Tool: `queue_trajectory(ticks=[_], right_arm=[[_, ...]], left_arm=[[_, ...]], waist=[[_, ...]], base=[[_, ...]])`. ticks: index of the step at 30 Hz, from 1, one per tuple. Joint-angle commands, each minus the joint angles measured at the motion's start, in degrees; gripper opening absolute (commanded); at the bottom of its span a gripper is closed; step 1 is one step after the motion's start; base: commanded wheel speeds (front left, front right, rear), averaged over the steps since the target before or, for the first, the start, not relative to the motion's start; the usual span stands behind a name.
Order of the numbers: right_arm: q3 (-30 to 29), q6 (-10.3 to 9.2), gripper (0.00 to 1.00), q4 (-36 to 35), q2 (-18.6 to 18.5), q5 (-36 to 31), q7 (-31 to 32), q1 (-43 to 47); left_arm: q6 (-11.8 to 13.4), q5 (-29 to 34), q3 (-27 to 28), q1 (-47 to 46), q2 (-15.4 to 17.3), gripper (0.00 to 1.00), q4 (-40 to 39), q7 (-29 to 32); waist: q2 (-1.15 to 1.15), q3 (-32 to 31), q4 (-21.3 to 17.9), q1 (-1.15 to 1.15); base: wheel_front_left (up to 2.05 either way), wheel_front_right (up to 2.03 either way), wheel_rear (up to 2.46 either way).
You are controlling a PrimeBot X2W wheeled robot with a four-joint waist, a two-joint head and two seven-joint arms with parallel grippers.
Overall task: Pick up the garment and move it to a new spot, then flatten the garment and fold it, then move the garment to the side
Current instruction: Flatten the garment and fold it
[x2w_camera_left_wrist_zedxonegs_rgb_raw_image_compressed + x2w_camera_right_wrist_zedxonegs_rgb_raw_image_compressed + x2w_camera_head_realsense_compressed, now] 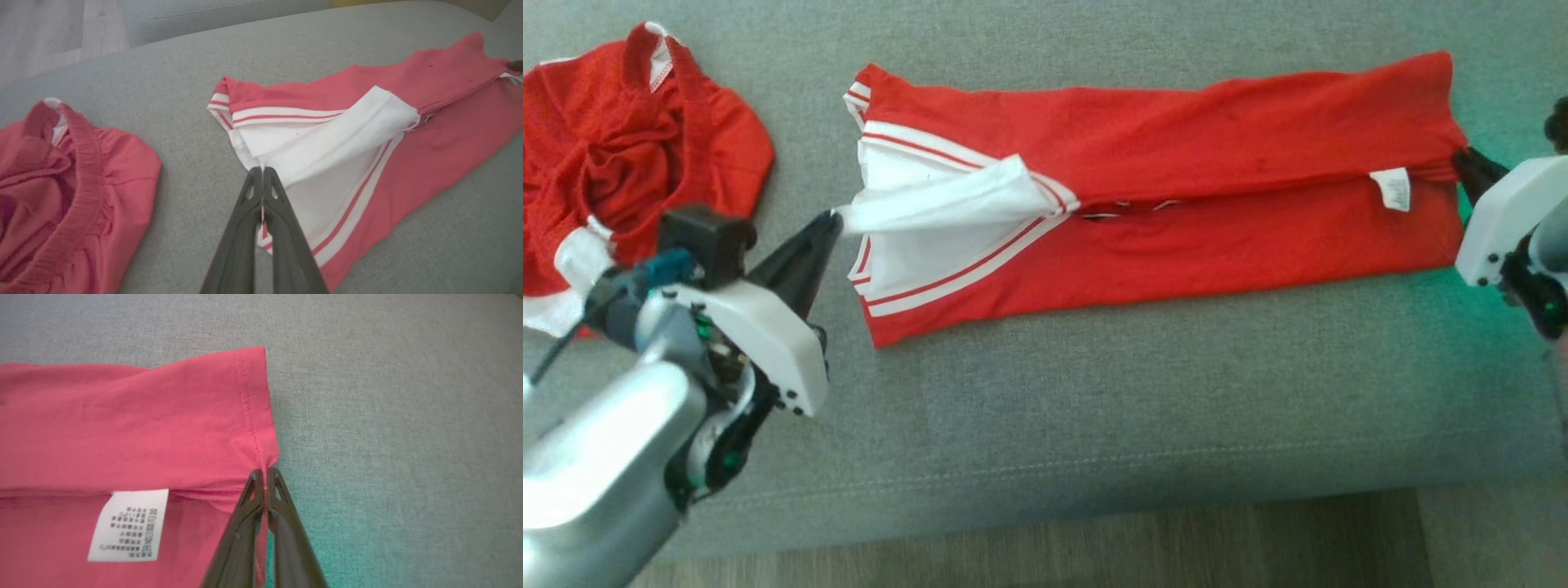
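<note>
Red cotton garment with white trim (pixel 1217 139) lies stretched on the grey fabric cushion (pixel 1094 392); left claw (pixel 833 219) clamps its white flap, right claw (pixel 1462 159) clamps its red hem.

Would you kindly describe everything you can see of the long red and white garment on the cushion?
The garment is red jersey-like cloth with white, red-striped trim, folded lengthwise into a long band lying flat across the grey cushion. A white label sits near its right end. The left gripper is shut on a white flap lifted from its left end; the right gripper is shut on its right edge.
</note>
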Motion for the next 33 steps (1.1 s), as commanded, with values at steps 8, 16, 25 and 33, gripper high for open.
queue_trajectory(ticks=[8,16,25,33], right_arm=[[-1.74,-0.02,1.00,-5.20,1.72,-0.51,-7.19,4.64],[3.29,-0.02,1.00,-11.46,5.03,-7.58,-20.99,11.38],[-2.20,-0.02,1.00,-12.64,13.57,-11.27,-28.63,17.75],[-11.54,-0.02,1.00,-7.86,16.62,-10.10,-28.85,18.33]], left_arm=[[5.72,-1.15,3.17,3.46,-2.30,1.00,1.31,-4.85],[12.77,-0.31,4.49,10.09,-6.07,1.00,1.87,-12.09],[19.65,7.92,11.01,18.31,-12.30,1.00,-2.82,-15.25],[19.68,24.05,18.54,26.99,-19.18,1.00,-8.98,-15.29]], waist=[[0.00,-2.85,-0.47,0.00],[0.00,-7.89,-1.71,0.00],[0.00,-12.05,-1.40,0.00],[0.00,-13.51,2.31,0.00]], base=[[0.00,0.00,0.00],[0.00,0.00,0.00],[0.00,0.00,0.00],[0.00,0.00,0.00]])
